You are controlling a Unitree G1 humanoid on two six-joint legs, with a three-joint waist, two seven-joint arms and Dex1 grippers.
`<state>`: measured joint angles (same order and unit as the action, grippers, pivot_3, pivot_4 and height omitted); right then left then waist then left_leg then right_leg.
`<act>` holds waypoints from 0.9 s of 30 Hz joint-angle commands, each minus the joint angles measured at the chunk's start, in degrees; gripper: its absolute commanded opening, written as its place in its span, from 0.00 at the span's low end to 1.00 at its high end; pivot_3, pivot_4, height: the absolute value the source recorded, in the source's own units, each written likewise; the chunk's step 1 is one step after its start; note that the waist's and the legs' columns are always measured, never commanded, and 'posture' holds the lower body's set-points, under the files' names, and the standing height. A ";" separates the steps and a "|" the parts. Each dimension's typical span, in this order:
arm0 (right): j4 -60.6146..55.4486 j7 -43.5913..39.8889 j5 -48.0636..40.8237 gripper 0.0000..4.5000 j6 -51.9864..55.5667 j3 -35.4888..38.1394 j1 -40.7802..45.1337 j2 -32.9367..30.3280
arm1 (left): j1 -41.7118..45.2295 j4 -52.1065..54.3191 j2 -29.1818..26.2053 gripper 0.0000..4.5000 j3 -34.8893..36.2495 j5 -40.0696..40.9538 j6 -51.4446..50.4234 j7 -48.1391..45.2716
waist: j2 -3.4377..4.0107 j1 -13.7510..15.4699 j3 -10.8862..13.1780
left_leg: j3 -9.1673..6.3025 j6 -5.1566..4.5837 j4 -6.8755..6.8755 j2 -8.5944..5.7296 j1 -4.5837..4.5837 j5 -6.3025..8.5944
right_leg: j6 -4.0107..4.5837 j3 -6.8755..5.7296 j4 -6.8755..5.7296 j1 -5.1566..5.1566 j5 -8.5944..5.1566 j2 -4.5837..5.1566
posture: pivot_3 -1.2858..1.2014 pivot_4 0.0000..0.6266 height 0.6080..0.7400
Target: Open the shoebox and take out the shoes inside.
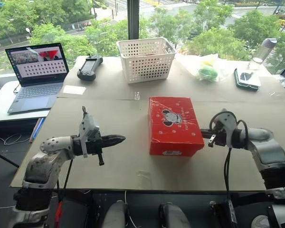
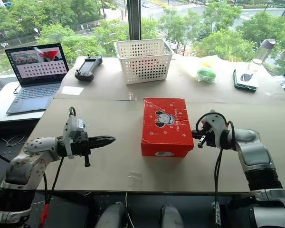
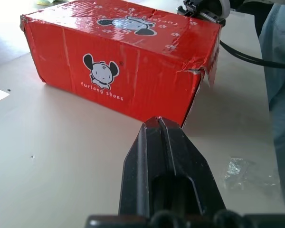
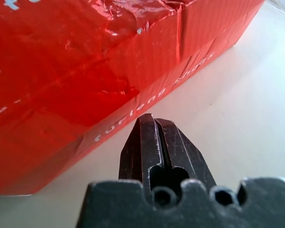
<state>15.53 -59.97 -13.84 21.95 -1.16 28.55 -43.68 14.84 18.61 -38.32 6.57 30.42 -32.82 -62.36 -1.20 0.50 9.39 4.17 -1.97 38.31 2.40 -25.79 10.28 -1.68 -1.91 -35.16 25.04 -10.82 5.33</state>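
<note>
- Covering most of the view, the table [image 1: 109,166] is topped with cardboard sheets.
- Shoebox [image 1: 175,125] lies lid-shut near the table's middle, a white label on its end toward the front edge; no shoes are visible.
- Basket [image 1: 146,59] stands at the back edge, behind the shoebox.
- Laptop [image 1: 37,76] sits open off the back-left corner.
- Left gripper [image 1: 118,139] hovers left of the shoebox, apart from it, fingers pressed together, holding nothing.
- Right gripper [image 1: 205,134] is clenched and empty, tips just beside the shoebox's right wall.
</note>
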 commanded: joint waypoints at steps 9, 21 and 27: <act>5.24 -4.09 -4.64 0.01 2.27 3.29 7.39 1.73 | -3.39 5.72 -3.25 0.00 2.73 5.06 -2.52 3.16 | 0.00 -0.12 0.00 | 0.65 0.00 -0.08 0.17 0.29 0.01 | 0.02 0.49 -0.08 0.05 -0.05 -0.16 | 0.52 0.24 0.95; 4.57 -6.60 -5.05 0.01 4.40 3.22 11.68 0.25 | -2.08 5.74 -3.66 0.00 1.34 5.69 -2.53 4.56 | 0.00 -0.12 0.00 | 0.86 0.01 -0.12 0.18 0.29 0.01 | 0.04 0.67 -0.07 0.14 0.01 -0.17 | 0.52 0.24 0.95; -3.24 -10.31 -4.65 0.01 6.33 0.01 14.62 -2.01 | -1.76 6.76 -5.64 0.00 2.68 8.02 -4.06 3.88 | 0.01 -0.24 0.00 | 0.87 0.01 -0.15 0.20 0.29 0.01 | 0.02 0.77 -0.08 0.22 0.02 -0.18 | 0.52 0.24 0.95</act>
<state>17.38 -68.61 -18.11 27.56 -0.76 40.34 -44.33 12.20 23.15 -42.73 7.76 36.55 -36.23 -58.05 -1.19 0.26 9.39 5.04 -1.96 38.14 2.60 -25.49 10.29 -1.66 -1.11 -35.24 25.28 -10.81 5.15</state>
